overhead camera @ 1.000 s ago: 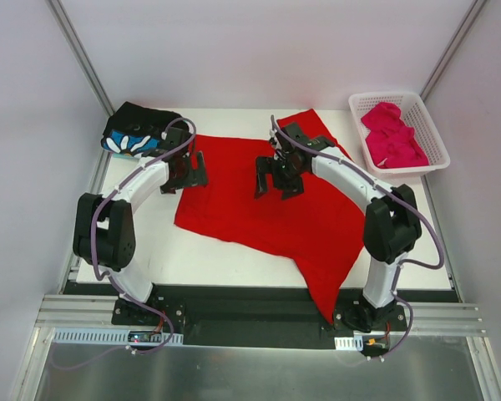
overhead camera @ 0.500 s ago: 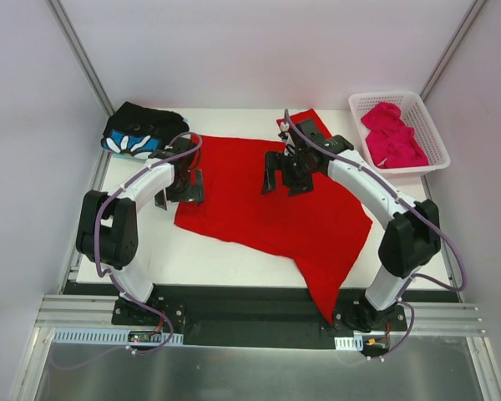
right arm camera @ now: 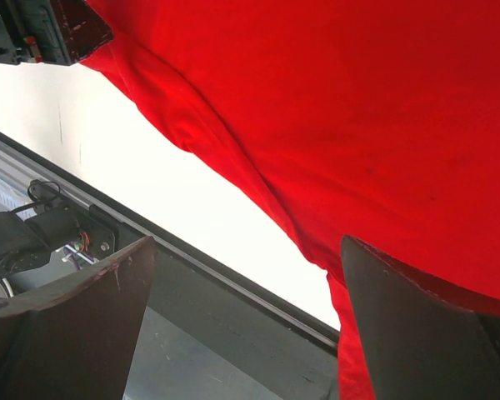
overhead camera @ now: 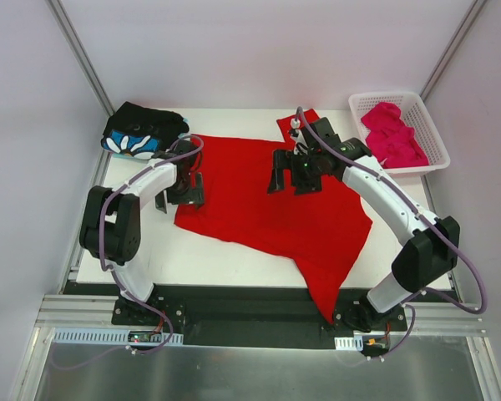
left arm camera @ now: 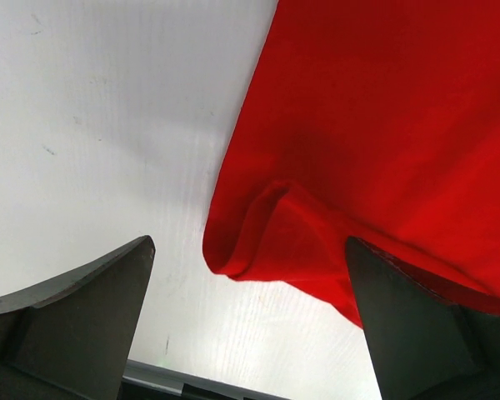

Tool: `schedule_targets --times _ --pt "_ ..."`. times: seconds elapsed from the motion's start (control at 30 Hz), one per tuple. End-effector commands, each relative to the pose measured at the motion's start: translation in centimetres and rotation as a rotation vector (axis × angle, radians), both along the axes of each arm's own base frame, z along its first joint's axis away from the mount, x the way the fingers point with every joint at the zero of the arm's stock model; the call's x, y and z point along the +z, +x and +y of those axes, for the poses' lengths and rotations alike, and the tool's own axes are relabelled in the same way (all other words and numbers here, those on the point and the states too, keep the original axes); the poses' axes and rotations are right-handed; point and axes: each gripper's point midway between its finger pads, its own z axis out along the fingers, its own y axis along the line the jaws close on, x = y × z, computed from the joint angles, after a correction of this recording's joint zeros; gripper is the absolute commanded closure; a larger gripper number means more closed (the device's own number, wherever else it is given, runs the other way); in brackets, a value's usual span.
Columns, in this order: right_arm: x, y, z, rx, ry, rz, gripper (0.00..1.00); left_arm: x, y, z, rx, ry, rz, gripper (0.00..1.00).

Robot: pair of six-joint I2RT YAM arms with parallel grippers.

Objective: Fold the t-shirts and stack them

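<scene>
No text, label, brand, number or sign can be read in any view

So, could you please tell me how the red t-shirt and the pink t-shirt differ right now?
The red t-shirt lies spread open on the table; the pink t-shirt is bunched up inside the white basket. The red one hangs over the table's near edge; the pink one sits within the basket's walls. Both are plain, unprinted and unfolded.
</scene>
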Motion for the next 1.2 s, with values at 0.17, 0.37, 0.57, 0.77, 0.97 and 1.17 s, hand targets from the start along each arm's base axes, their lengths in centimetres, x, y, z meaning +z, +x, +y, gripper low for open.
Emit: schedule_targets --times 0.17,0.37,0.57,0.77,0.97,1.17 --pt "1.2 -1.0 -1.3 0.005 0.004 -0.015 0.04 -1.4 1.9 -1.2 0.018 -0.034 0.004 0.03" --pt "0.9 -1.0 -1.6 0.006 -0.009 -0.006 0.04 0.3 3.2 -1.8 0.008 -0.068 -0.054 0.03" --pt "1.0 -1.2 -1.5 0.010 -0.005 -0.004 0.04 0.6 4.1 -2.1 0.004 -0.073 -0.067 0.02" --pt "1.5 -1.3 -1.7 0.009 0.001 -0.009 0.04 -1.4 2.8 -2.1 0.017 -0.077 0.002 0.02" --pt "2.2 -1.5 -1.7 0.010 0.031 -0.014 0.04 -1.9 0.8 -1.2 0.029 -0.051 0.025 0.01" --pt "2.8 -2.1 -1.8 0.005 0.046 -0.022 0.04 -1.8 -1.6 -1.5 0.046 -0.092 0.047 0.01"
